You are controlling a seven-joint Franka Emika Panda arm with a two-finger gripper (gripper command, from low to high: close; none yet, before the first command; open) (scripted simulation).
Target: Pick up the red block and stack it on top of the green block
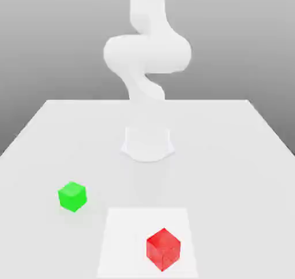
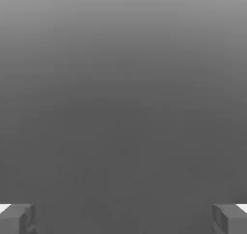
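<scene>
On the white square [image 1: 128, 237], the red block [image 1: 163, 249] is left ungrasped. The gripper [image 2: 123, 219] is opened wide; 0 blocks are stacked.

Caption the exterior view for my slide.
Red cube on a white square, green cube on the table, robot arm behind.

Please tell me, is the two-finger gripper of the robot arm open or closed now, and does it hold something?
Two-finger gripper: open, fingers wide apart, holding nothing.
</scene>
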